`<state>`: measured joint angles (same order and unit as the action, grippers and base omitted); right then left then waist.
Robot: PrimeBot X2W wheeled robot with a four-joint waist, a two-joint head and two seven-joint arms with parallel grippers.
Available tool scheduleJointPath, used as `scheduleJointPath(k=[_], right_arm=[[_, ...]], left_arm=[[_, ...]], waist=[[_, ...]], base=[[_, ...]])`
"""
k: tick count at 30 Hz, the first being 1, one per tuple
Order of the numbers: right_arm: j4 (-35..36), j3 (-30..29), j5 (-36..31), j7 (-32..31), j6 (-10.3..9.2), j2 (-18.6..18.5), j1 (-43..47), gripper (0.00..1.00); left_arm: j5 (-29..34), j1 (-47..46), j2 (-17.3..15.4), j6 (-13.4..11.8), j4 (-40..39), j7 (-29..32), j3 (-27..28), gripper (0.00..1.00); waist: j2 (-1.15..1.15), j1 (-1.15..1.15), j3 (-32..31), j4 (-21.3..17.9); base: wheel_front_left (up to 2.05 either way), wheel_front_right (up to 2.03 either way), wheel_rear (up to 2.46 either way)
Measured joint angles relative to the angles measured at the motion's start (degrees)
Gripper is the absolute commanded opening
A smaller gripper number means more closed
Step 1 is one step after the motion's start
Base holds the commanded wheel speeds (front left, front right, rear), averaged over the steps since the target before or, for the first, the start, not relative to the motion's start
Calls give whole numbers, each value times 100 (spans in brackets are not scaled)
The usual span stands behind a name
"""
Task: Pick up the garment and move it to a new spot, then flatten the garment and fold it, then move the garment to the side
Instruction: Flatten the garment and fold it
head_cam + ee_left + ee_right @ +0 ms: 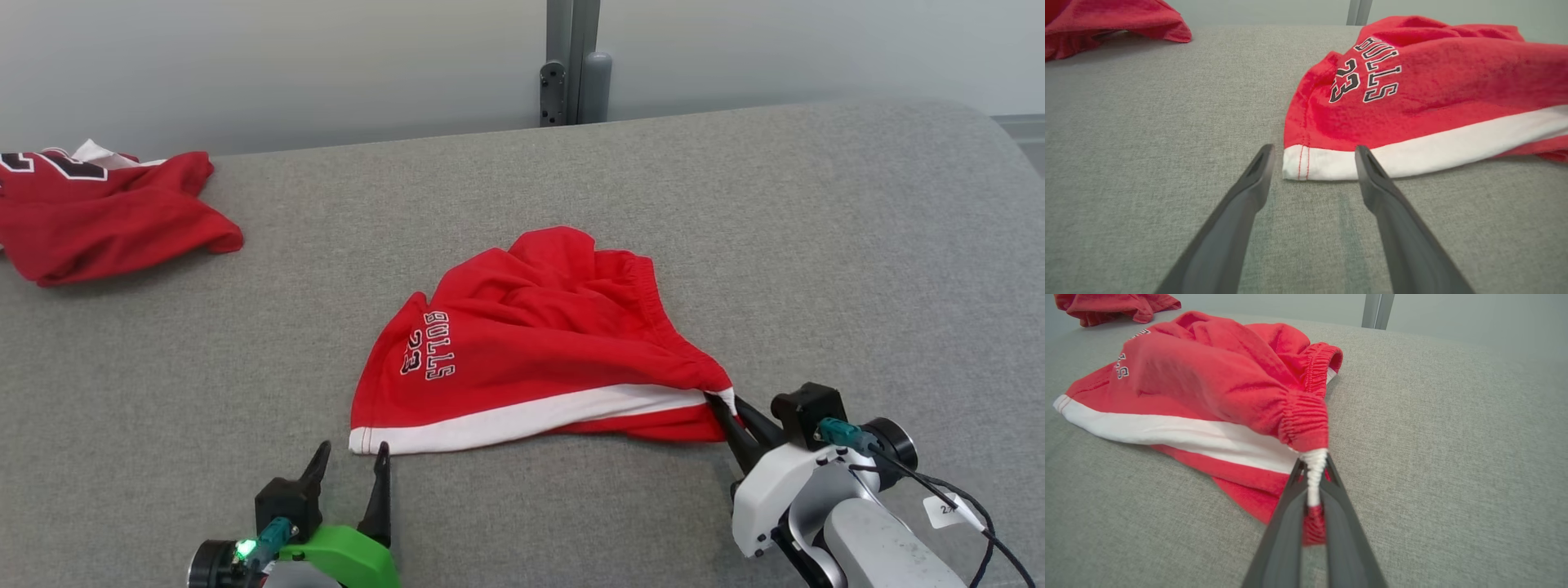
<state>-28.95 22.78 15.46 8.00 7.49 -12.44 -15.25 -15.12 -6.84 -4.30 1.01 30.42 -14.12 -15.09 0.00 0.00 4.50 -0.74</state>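
Note:
The garment [539, 351] is a pair of red shorts with a white stripe and black "BULLS 23" lettering, lying crumpled mid-table. My right gripper [720, 402] is shut on its near right corner, where the waistband meets the white stripe; the right wrist view shows the garment [1208, 388] bunched between the closed fingers of that gripper [1314, 465]. My left gripper [353, 451] stands open just before the near left hem corner. In the left wrist view its gripper [1314, 152] has a finger on each side of the white corner of the garment [1412, 90], apart from the cloth.
A second red garment [106, 214] lies crumpled at the far left of the grey fabric-covered table [735, 204]. A grey post [573, 61] rises behind the table's far edge. Bare table stretches right of and in front of the shorts.

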Motion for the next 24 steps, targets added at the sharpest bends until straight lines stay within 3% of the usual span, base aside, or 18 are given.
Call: scheduleJointPath(k=[12, 24], right_arm=[[-77, -11, -1, 89, 0, 74, -19, 0], [-176, -25, -2, 177, 0, 115, -69, 0]], left_arm=[[-177, -552, 37, 285, 1037, -66, -75, 100], [-198, -499, 120, 407, 711, -100, -181, 100]], waist=[[0, 0, 100, -128], [0, 0, 158, -128]], base=[[0, 0, 0], [0, 0, 0]])
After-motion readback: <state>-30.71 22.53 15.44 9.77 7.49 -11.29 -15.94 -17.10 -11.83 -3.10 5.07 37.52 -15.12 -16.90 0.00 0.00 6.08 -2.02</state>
